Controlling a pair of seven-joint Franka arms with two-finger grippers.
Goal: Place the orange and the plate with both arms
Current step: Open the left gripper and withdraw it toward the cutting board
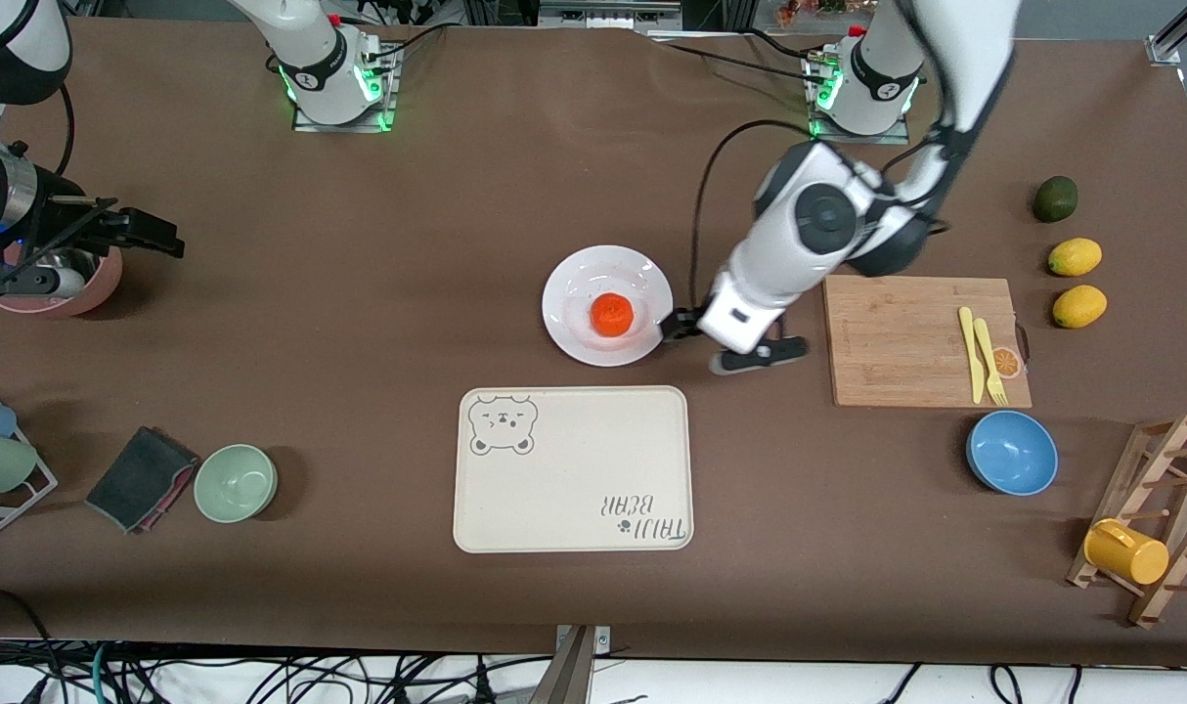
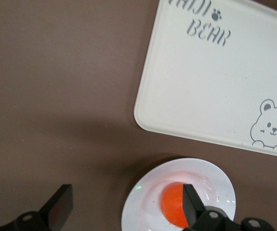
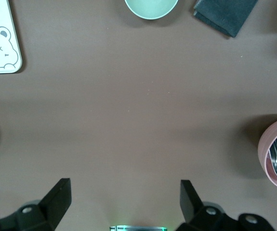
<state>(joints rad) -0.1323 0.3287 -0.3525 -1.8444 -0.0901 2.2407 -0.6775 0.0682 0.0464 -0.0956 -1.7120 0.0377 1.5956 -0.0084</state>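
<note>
Jaws wide beside plate [image 1: 564, 293], tray [image 1: 574, 489] near.

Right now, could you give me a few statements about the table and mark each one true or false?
1. The orange lies on the plate. True.
2. The left gripper is shut on the orange. False: it is open, beside the plate's rim toward the left arm's end of the table, holding nothing.
3. The tray with the bear drawing is nearer to the front camera than the plate. True.
4. The right gripper holds the plate. False: it is open, beside the pink bowl at the right arm's end of the table.
5. The yellow fork lies on the cutting board. True.
6. The blue bowl sits on the tray. False: it sits on the table, near the cutting board.
</note>
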